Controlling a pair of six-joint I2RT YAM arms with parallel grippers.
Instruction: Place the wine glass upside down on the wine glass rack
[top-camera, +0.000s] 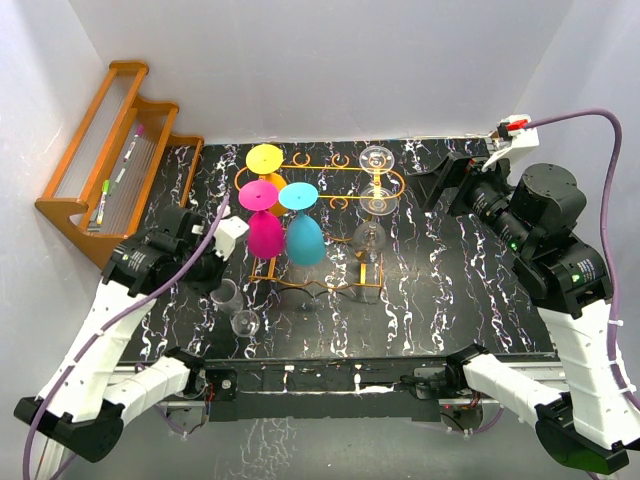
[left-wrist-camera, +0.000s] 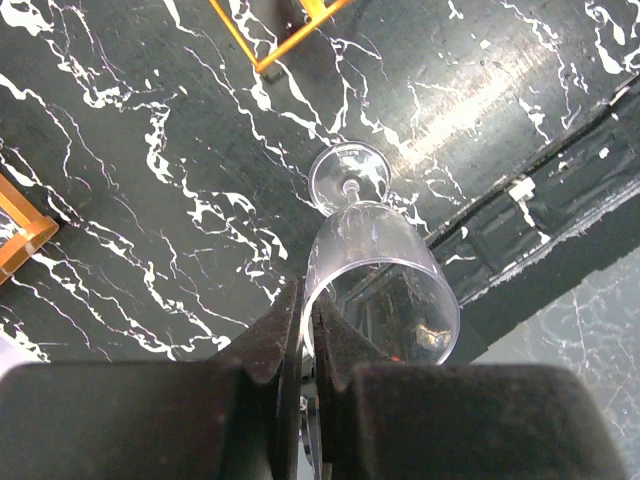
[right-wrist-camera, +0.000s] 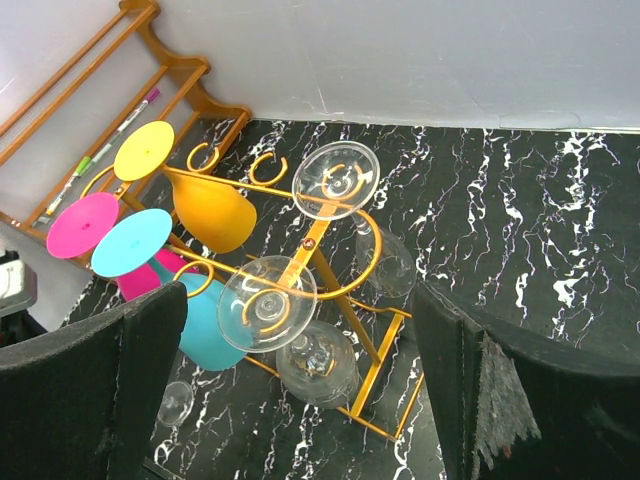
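A clear wine glass (left-wrist-camera: 380, 270) stands on its foot on the black marbled table, near the front left (top-camera: 232, 300). My left gripper (left-wrist-camera: 308, 302) is shut on the rim of its bowl, one finger inside and one outside; in the top view that gripper (top-camera: 222, 283) sits just left of the glass. The wine glass rack (top-camera: 330, 168), thin orange-gold wire, stands mid-table with yellow, pink and cyan glasses (top-camera: 303, 235) hung upside down on it, and two clear ones (right-wrist-camera: 268, 300) beside them. My right gripper (right-wrist-camera: 298, 335) hangs open above the rack's right end (top-camera: 440, 185), holding nothing.
An orange slatted wooden rack (top-camera: 105, 150) with pens on it leans at the back left corner. White walls close the table on three sides. The table's front edge rail (left-wrist-camera: 530, 215) runs in front of the held glass.
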